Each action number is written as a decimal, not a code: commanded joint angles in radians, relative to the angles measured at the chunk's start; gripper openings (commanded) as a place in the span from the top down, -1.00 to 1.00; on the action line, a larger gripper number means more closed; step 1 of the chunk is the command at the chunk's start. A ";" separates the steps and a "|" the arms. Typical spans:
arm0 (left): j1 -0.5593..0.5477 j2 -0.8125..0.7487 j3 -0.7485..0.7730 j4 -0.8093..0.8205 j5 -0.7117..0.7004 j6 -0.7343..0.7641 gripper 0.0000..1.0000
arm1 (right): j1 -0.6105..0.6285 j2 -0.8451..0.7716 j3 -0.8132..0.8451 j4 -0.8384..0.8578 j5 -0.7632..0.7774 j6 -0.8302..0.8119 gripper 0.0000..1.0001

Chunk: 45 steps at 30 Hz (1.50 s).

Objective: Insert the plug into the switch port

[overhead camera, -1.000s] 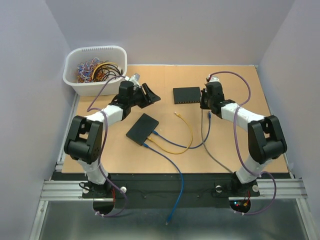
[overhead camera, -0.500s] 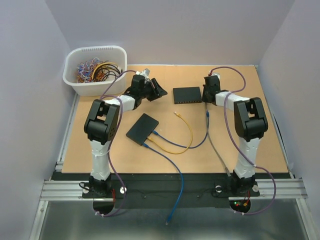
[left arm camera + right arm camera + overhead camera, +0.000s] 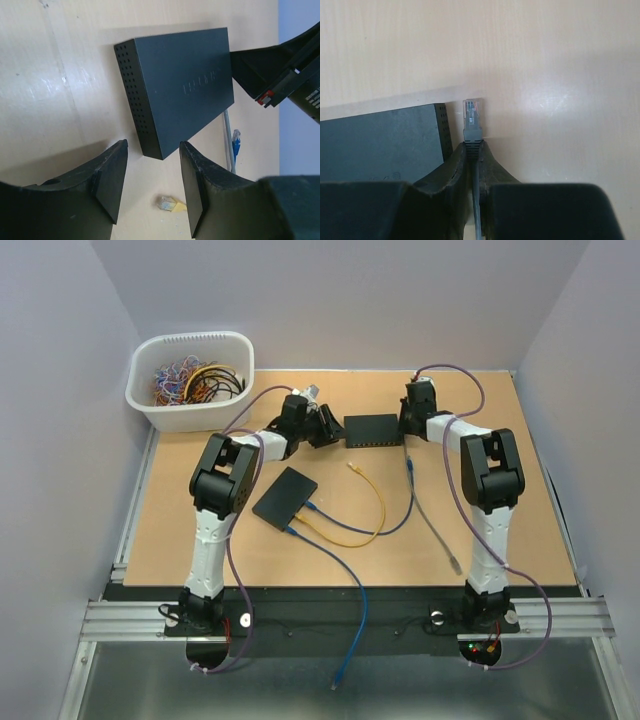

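Right jaws clenched on the grey cable (image 3: pixel 476 200) just behind its clear plug (image 3: pixel 472 117). Plug tip just beside the switch (image 3: pixel 185 85), at its right end, not inserted, near the far edge of the table (image 3: pixel 500 530). Left jaws released, gaping at the switch's left corner. Nearer in, second switch (image 3: pixel 285 497) left of mid-table.

Robotics laboratory test cell.
Plain pale walls (image 3: pixel 350 300) enclose a wooden table (image 3: pixel 500 530) on three sides; an aluminium rail (image 3: pixel 340 618) runs along its near edge, and a white bin (image 3: pixel 185 418) of loose cables (image 3: pixel 190 380) sits at its far left corner.
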 commanded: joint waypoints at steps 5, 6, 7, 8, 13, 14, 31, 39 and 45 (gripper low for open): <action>-0.009 -0.089 -0.115 0.099 0.027 0.001 -0.11 | 0.068 0.054 0.052 -0.013 -0.201 0.023 0.99; -0.009 -0.097 -0.132 0.105 0.027 0.001 -0.11 | 0.080 0.057 0.059 -0.013 -0.202 0.020 0.99; -0.009 -0.103 -0.147 0.116 0.026 0.001 -0.11 | 0.092 0.062 0.066 -0.013 -0.205 0.017 0.99; -0.007 -0.118 -0.163 0.121 0.027 0.003 -0.11 | 0.112 0.068 0.075 -0.013 -0.205 0.017 0.99; -0.009 -0.178 -0.307 0.162 0.030 0.004 -0.08 | 0.152 0.095 0.126 -0.015 -0.228 0.032 0.99; -0.009 -0.207 -0.351 0.165 0.027 0.006 -0.08 | 0.162 0.100 0.128 -0.015 -0.230 0.036 0.99; 0.066 -0.526 -0.606 0.017 -0.086 0.082 -0.08 | 0.281 0.111 0.147 0.001 -0.261 0.024 0.99; 0.108 -0.635 -0.534 -0.195 -0.190 0.144 -0.07 | 0.281 0.039 0.184 -0.044 -0.169 -0.042 0.99; 0.108 -0.755 -0.525 -0.283 -0.304 0.161 -0.08 | 0.281 -0.015 0.148 -0.056 -0.092 -0.057 0.99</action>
